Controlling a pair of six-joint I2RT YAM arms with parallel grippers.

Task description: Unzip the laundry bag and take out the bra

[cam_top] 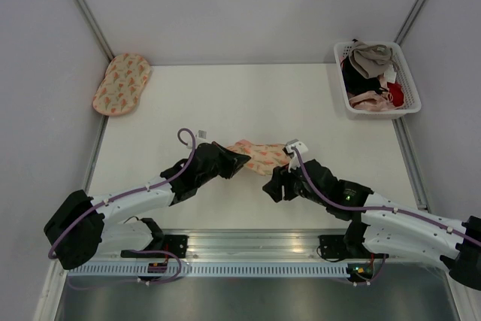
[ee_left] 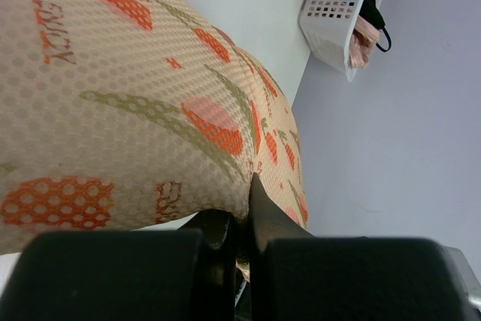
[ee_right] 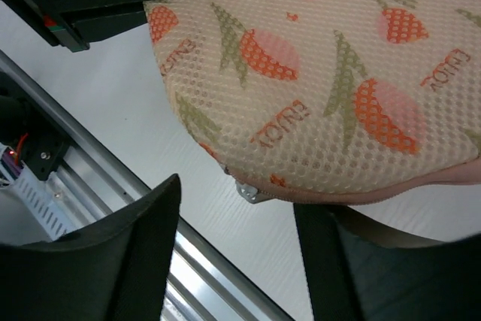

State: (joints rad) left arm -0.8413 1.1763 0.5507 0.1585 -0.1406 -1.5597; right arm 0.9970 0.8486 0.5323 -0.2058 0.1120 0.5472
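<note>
Mesh-padded, the laundry bag (cam_top: pixel 257 153) lies between both grippers, one end pinched by the left gripper (ee_left: pixel 244 219); the right gripper (ee_right: pixel 237 223) gapes astride the zip pull (ee_right: pixel 248 192) (tiny, silvery): centre it before closing.

The pale counter (cam_top: pixel 248 103) carries a white plastic basket (cam_top: pixel 376 111) at its far right corner. Level with the basket, far to its left, a printed pouch (cam_top: pixel 122 83) lies at the counter's edge against the side wall. Nearer than the basket and left of it is the laundry bag (cam_top: pixel 259 154) — whether it touches the surface cannot be told.
</note>
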